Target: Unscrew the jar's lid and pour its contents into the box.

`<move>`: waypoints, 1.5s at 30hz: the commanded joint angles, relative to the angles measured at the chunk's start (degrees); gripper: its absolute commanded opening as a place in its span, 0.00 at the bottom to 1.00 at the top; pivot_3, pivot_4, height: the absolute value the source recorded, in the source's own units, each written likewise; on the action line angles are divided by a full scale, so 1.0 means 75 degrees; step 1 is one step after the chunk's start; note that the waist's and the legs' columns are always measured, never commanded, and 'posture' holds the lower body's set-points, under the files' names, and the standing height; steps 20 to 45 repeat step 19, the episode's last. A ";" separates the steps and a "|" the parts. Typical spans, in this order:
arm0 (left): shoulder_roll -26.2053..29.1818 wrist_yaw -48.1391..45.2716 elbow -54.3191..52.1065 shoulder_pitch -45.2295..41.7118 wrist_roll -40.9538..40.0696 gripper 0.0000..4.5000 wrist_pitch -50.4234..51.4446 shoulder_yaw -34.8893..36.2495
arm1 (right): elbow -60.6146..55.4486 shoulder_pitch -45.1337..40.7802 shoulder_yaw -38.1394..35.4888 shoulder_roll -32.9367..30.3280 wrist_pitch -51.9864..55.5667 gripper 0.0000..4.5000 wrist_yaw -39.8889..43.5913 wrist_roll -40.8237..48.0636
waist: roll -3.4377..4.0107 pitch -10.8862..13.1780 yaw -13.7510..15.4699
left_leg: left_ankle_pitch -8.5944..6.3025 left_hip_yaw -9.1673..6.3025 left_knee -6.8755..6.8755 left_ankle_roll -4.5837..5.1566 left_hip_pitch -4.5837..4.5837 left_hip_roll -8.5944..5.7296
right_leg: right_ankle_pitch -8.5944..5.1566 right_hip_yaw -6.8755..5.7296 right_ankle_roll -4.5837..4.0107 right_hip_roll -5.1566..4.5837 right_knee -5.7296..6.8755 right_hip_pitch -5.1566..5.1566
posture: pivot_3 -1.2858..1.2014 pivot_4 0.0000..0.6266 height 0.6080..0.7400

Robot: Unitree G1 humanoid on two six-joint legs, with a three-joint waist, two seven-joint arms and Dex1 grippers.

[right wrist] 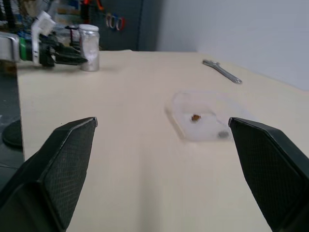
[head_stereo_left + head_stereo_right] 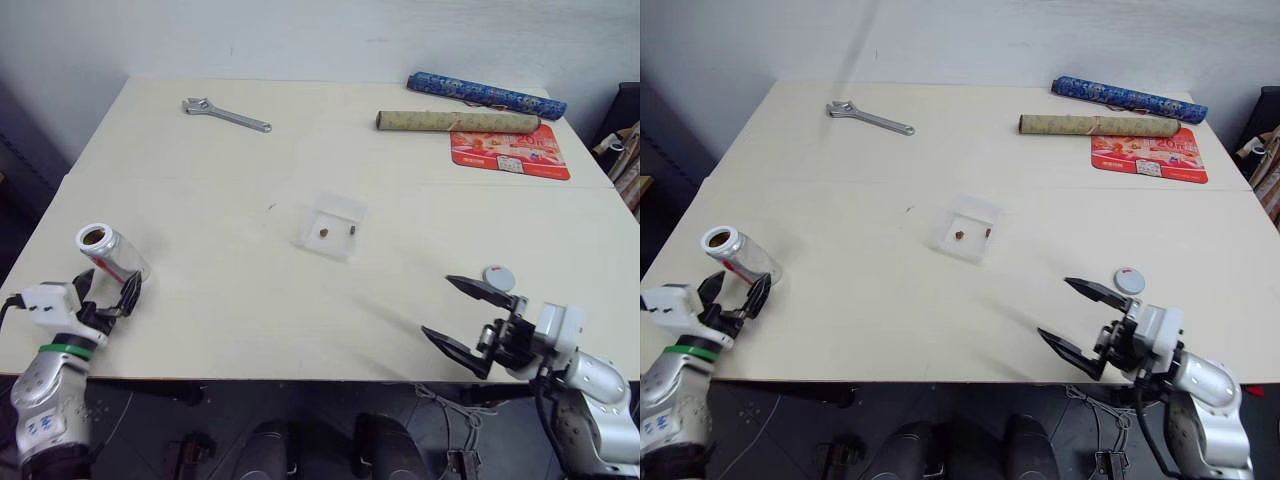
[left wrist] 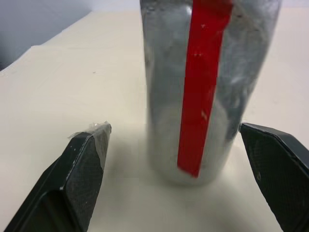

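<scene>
The jar (image 2: 113, 256) stands upright without its lid near the table's left front edge, red stripe (image 3: 200, 87) facing my left gripper. My left gripper (image 2: 107, 290) is open at the jar's base, with a finger (image 3: 87, 159) on each side and a gap to the jar on both. The grey lid (image 2: 498, 277) lies flat on the table at the right front. My right gripper (image 2: 462, 315) hangs open and empty just in front of the lid. The translucent box (image 2: 345, 210) sits mid-table with two brown bits of the contents (image 2: 325, 232) inside.
A wrench (image 2: 226, 114) lies at the far left of the table. A blue roll (image 2: 486, 95), a tan tube (image 2: 457, 121) and a red mat (image 2: 510, 150) lie at the far right. The table's front edge (image 2: 300, 378) runs just before both grippers.
</scene>
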 commanded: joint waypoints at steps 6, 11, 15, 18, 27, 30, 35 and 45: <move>0.0825 -0.1408 -0.2653 0.2376 0.0441 1.00 -0.0421 0.0122 | -0.0445 0.0922 -0.1194 -0.1088 0.0351 1.00 0.0269 0.0222 | -0.0006 -0.0003 -0.0013 | -0.0022 0.0023 -0.0008 -0.0009 0.0000 0.0039 | -0.0008 0.0057 -0.0016 0.0015 -0.0045 -0.0003 | 0.52 0.24 1.00; 0.1630 -0.3230 -0.3513 0.3918 0.0575 1.00 -0.1441 0.0344 | -0.0078 0.0740 -0.1723 -0.2284 0.0638 1.00 0.1288 0.0511 | 0.0044 -0.0032 -0.0002 | -0.0047 0.0047 -0.0032 0.0021 0.0003 0.0070 | 0.0002 0.0058 -0.0047 0.0024 -0.0107 -0.0003 | 0.52 0.24 1.00; 0.1877 -0.3685 -0.3198 0.4489 0.0790 1.00 -0.1806 0.0827 | 0.1109 0.0410 -0.1951 -0.2950 0.0128 1.00 0.2500 0.0315 | 0.0042 -0.0038 0.0003 | -0.0047 0.0058 -0.0096 0.0005 0.0018 0.0094 | -0.0017 0.0041 -0.0081 0.0045 -0.0122 -0.0015 | 0.52 0.24 1.00; 0.1845 -0.3814 -0.2990 0.4590 0.0728 1.00 -0.1876 0.0961 | 0.1771 -0.0119 -0.1937 -0.3122 -0.0055 1.00 0.2875 0.0315 | 0.0049 -0.0040 -0.0004 | -0.0048 0.0063 -0.0108 -0.0008 0.0018 0.0104 | -0.0027 0.0019 -0.0098 0.0048 -0.0117 -0.0025 | 0.52 0.24 1.00; 0.1764 -0.3741 -0.2952 0.4525 0.0637 1.00 -0.1815 0.0997 | 0.1927 -0.0253 -0.1900 -0.3133 -0.0114 1.00 0.2984 0.0296 | 0.0049 -0.0040 -0.0004 | -0.0048 0.0066 -0.0108 -0.0008 0.0018 0.0107 | -0.0027 0.0013 -0.0098 0.0048 -0.0117 -0.0025 | 0.52 0.24 1.00; 0.1764 -0.3741 -0.2952 0.4525 0.0637 1.00 -0.1815 0.0997 | 0.1927 -0.0253 -0.1900 -0.3133 -0.0114 1.00 0.2984 0.0296 | 0.0049 -0.0040 -0.0004 | -0.0048 0.0066 -0.0108 -0.0008 0.0018 0.0107 | -0.0027 0.0013 -0.0098 0.0048 -0.0117 -0.0025 | 0.52 0.24 1.00; 0.1764 -0.3741 -0.2952 0.4525 0.0637 1.00 -0.1815 0.0997 | 0.1927 -0.0253 -0.1900 -0.3133 -0.0114 1.00 0.2984 0.0296 | 0.0049 -0.0040 -0.0004 | -0.0048 0.0066 -0.0108 -0.0008 0.0018 0.0107 | -0.0027 0.0013 -0.0098 0.0048 -0.0117 -0.0025 | 0.52 0.24 1.00; 0.1764 -0.3741 -0.2952 0.4525 0.0637 1.00 -0.1815 0.0997 | 0.1927 -0.0253 -0.1900 -0.3133 -0.0114 1.00 0.2984 0.0296 | 0.0049 -0.0040 -0.0004 | -0.0048 0.0066 -0.0108 -0.0008 0.0018 0.0107 | -0.0027 0.0013 -0.0098 0.0048 -0.0117 -0.0025 | 0.52 0.24 1.00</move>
